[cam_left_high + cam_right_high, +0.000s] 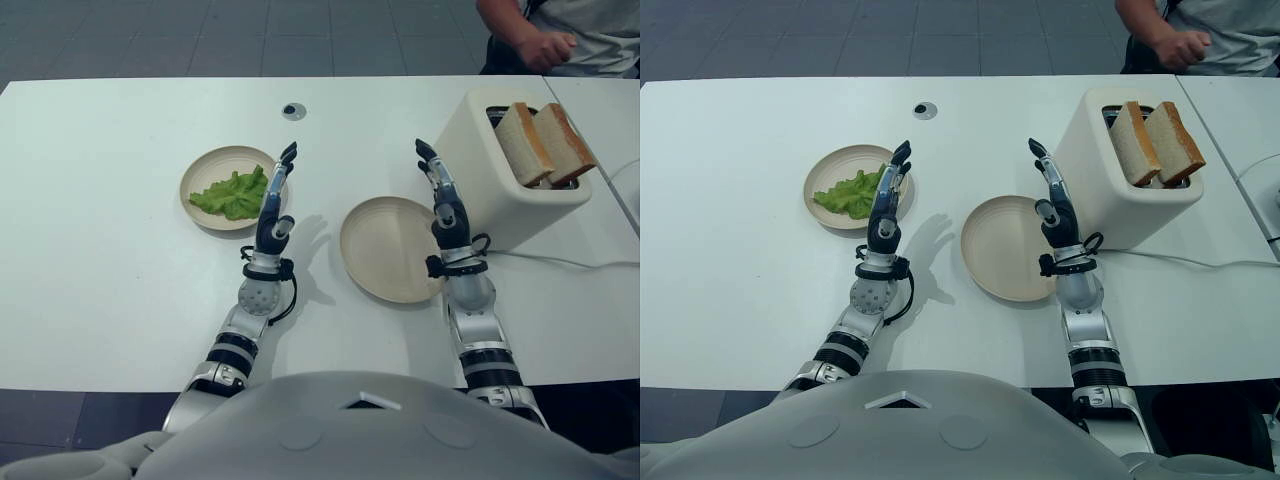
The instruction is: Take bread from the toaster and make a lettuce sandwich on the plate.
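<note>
The fingers [287,157] of the left hand [273,215] are stretched out straight and close together, holding and touching nothing. The right hand's [445,215] fingers [427,155] are the same: straight, raised, empty.

The empty plate [385,250] lies flat at the middle of the white table [100,250]. The right hand stands upright at this plate's right rim, in the narrow gap between it and the toaster [480,190]. The toaster sits just right of the plate, with two bread slices [540,143] standing up out of its slots and leaning right. A cable [560,262] runs from the toaster's base away to the right.

The left hand is raised left of the empty plate, its fingertips level with the right rim of a second plate [205,170] holding lettuce [232,195]. That plate lies left of and farther back than the empty one, apart from it. Bare tabletop stretches left of, in front of and behind the empty plate; a small round hole [293,111] sits well behind it.
</note>
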Tool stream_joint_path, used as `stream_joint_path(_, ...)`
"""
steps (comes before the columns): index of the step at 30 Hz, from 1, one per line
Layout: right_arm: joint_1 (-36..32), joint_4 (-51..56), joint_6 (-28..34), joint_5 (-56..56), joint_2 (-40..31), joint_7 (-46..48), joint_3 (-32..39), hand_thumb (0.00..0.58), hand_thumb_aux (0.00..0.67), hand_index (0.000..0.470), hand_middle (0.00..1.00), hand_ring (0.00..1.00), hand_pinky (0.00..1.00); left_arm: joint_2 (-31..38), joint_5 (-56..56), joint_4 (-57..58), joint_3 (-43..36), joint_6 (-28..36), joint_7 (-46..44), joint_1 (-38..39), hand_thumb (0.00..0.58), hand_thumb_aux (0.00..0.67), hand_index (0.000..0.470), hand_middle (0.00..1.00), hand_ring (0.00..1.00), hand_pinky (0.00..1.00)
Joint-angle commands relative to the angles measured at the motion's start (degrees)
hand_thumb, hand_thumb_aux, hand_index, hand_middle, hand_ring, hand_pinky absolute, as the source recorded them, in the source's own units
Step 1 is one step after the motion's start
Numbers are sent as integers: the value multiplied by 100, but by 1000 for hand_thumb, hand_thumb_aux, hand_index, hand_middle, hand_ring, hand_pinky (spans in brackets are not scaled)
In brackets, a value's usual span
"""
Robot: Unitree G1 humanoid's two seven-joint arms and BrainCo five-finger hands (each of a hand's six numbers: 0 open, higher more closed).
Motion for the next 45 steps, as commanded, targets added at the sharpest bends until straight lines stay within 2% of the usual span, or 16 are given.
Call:
stream_joint_path(1, -63, -34, 73, 36, -84, 28, -53, 0, 0, 0, 0, 0, 0, 5, -52, 301, -36, 103, -99, 61, 0, 0, 0, 0, 0, 0)
stream_joint_path(5, -62, -105, 57, -39, -105, -14, -51, 0, 0, 0, 0, 0, 0, 11, -128, 290, -77, 133, -226, 58, 0, 0, 0, 0, 0, 0)
stream_joint_path(8, -10, -1559, -180, -863, -434, -399, -785, 0, 0, 0, 0, 0, 0, 23, -97, 244, -44, 121, -210, 84, 0, 0, 0, 0, 0, 0)
stream_joint_path(10, -255, -2463, 319, -1016, -957, -648, -1984, 0, 0, 0, 0, 0, 0, 13, -44, 218, -22, 114, -143, 114, 0, 0, 0, 0, 0, 0)
stream_joint_path(11, -366, -2515, 691, -1258, -1277, -773, -2514, 0, 0, 0, 0, 0, 0, 4, -25, 210, -22, 115, -119, 126, 0, 0, 0, 0, 0, 0)
stream_joint_path(14, -427, -1786, 1658, -2074, -2049, -1024, -3205, 0, 0, 0, 0, 0, 0, -17, -14, 205, -37, 128, -87, 140, 0, 0, 0, 0, 0, 0)
stream_joint_path(20, -230, -178, 2366, -2786, -2642, -1416, -2792, 0, 0, 0, 0, 0, 0, -24, -68, 185, -71, 167, -115, 162, 0, 0, 0, 0, 0, 0)
stream_joint_path(27, -64, 289, 2524, -2912, -2836, -1244, -1891, 0, 0, 0, 0, 0, 0, -16, -84, 118, -76, 182, -156, 193, 0, 0, 0, 0, 0, 0)
stream_joint_path(28, -21, 156, 2514, -2896, -2849, -1234, -1824, 468, 376, 264, 184, 184, 184, -14, -85, 101, -71, 183, -157, 202, 0, 0, 0, 0, 0, 0)
stream_joint_path(29, 22, -3, 2505, -2877, -2876, -1259, -1798, 580, 670, 470, 945, 945, 945, -12, -83, 90, -69, 182, -158, 207, 0, 0, 0, 0, 0, 0)
stream_joint_path(30, 50, -172, 2496, -2850, -2885, -1359, -1837, 580, 670, 470, 1000, 1000, 1000, -10, -81, 84, -68, 179, -160, 210, 0, 0, 0, 0, 0, 0)
stream_joint_path(35, 84, -1517, 2283, -2748, -2627, -2471, -2565, 580, 670, 470, 1000, 1000, 1000, -14, -74, 42, -65, 180, -162, 225, 0, 0, 0, 0, 0, 0)
stream_joint_path(39, 7, -3045, 1690, -2679, -2214, -3298, -3033, 580, 670, 470, 1000, 1000, 1000, -24, -62, -16, -57, 194, -144, 249, 0, 0, 0, 0, 0, 0)
stream_joint_path(41, -21, -3600, 1222, -2306, -2065, -3141, -2653, 580, 670, 470, 1000, 1000, 1000, -25, -59, -36, -51, 194, -137, 258, 0, 0, 0, 0, 0, 0)
stream_joint_path(42, -19, -3581, 1001, -1691, -2049, -2699, -2133, 580, 670, 470, 1000, 1000, 1000, -23, -60, -47, -46, 194, -135, 262, 0, 0, 0, 0, 0, 0)
stream_joint_path(45, 228, -2973, 964, 770, -2173, -534, -417, 580, 670, 470, 1000, 1000, 1000, -21, -67, -114, -11, 204, -107, 253, 0, 0, 0, 0, 0, 0)
